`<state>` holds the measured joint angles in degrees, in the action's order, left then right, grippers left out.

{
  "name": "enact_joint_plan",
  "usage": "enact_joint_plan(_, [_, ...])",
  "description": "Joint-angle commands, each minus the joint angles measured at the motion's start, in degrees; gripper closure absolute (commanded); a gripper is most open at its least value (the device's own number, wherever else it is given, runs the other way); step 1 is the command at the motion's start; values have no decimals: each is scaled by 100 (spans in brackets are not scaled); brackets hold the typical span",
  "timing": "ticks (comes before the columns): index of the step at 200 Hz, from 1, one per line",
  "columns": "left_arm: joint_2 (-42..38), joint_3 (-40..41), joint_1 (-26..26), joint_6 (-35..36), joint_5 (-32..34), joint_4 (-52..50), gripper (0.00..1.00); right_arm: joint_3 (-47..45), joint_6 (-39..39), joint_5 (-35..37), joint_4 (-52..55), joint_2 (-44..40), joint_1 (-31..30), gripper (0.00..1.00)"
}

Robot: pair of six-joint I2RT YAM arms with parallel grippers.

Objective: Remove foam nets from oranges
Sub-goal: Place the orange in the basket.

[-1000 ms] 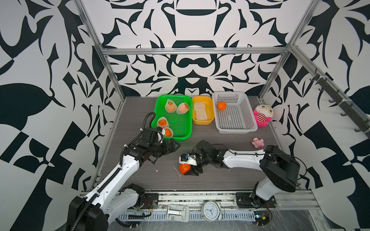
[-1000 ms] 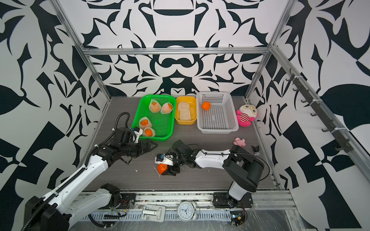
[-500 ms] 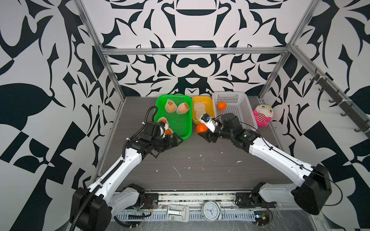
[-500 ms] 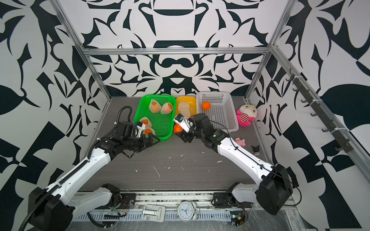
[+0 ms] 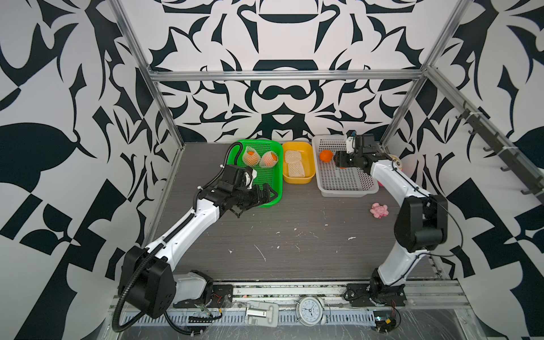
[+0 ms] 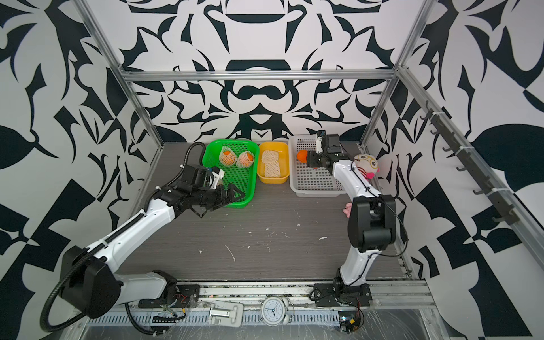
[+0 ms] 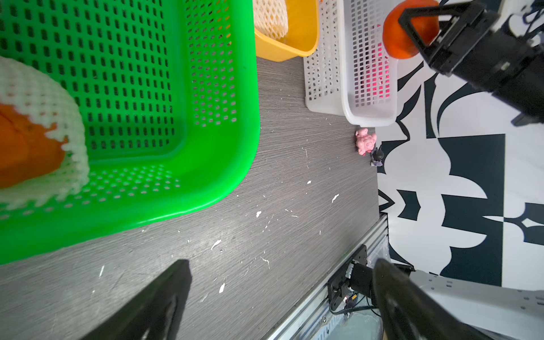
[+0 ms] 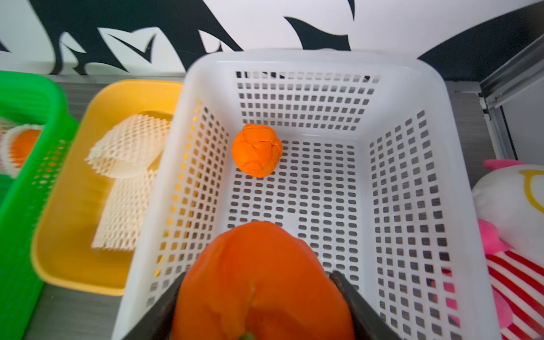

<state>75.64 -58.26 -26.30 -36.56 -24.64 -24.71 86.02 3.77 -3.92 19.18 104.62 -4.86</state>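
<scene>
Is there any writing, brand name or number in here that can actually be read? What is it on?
No text here can be quoted.
Alarm clock at the front rail: there are marks round its dial, too small to read.
Green basket, yellow tub, white basket: no label or print shows on them.

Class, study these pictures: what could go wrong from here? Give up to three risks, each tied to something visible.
1. The right claw grips a bare orange above the white basket; released from there, it may bounce onto the loose orange.
2. The left claw stands open by the green basket; reaching in, it may catch the rim and shove it.
</scene>
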Motion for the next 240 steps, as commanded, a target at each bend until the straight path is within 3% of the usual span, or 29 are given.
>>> enact_joint_plan(1, [138,-214,-6,164,39,36,1,794,92,339,200,467,93,74])
enact_joint_plan(146, [586,-442,12,228,1,12,1,3928,177,352,1191,3171,445,70])
enact_joint_plan(240, [496,-413,29,234,39,-16,1,4791,344,156,1334,3900,450,59])
